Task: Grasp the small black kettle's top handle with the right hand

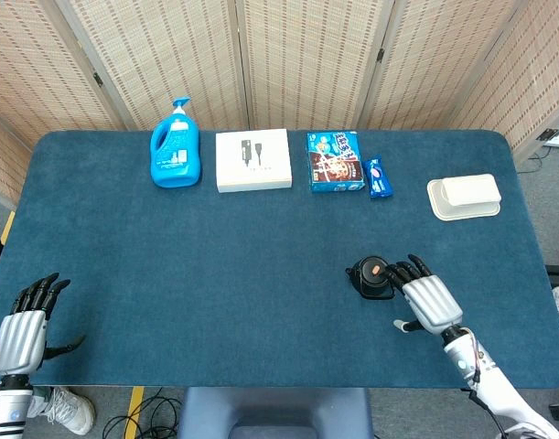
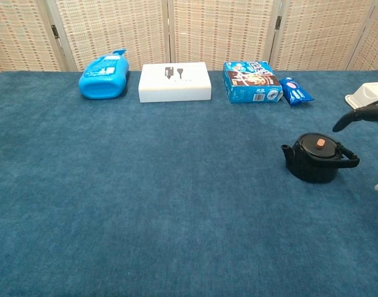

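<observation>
The kettle [image 1: 372, 277] sits just left of the right hand [image 1: 430, 303].

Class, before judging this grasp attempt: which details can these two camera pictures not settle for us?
- Right hand: chest view shows only dark fingertips at the right edge; whether they touch the kettle is unclear.
- Kettle handle: head view, partly covered by those fingers.
- Left hand: outside the chest view.
- Blue snack packet: print too small.

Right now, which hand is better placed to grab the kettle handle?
The right hand: its fingers reach just beside the small black kettle, open. The left hand sits at the table's near-left corner.
</observation>
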### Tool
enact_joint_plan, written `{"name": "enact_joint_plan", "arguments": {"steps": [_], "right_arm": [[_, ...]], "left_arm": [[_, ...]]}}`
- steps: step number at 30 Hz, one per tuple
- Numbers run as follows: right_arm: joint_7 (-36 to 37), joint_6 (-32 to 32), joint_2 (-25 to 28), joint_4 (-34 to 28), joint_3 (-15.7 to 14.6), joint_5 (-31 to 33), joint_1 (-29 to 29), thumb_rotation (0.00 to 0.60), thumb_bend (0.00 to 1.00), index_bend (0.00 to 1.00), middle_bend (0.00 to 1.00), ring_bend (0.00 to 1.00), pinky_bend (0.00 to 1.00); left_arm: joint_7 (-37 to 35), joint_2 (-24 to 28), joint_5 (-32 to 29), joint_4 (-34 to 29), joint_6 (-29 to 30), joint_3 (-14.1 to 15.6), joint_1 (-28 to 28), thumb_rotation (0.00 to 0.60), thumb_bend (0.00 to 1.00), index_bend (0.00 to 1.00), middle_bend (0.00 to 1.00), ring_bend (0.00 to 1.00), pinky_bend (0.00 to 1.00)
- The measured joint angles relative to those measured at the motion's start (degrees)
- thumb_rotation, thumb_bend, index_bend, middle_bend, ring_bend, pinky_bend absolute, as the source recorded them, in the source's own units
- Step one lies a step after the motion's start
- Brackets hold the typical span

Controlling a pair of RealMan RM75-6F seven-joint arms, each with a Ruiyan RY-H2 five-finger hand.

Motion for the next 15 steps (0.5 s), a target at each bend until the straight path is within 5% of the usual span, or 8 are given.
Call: {"name": "enact_joint_plan", "arguments": {"steps": [15], "right_arm": [[-2.33,-8.36,-1.31,4.85,3.33,7.49,7.21,0.600,0.00,0.00,0.03,0.01,0.00]], "left_arm": [[-0.01,0.38,-0.42,-0.58,-0.35,-0.10,-0.10,0.600,0.15,0.17,0.10,0.11,0.14]]}}
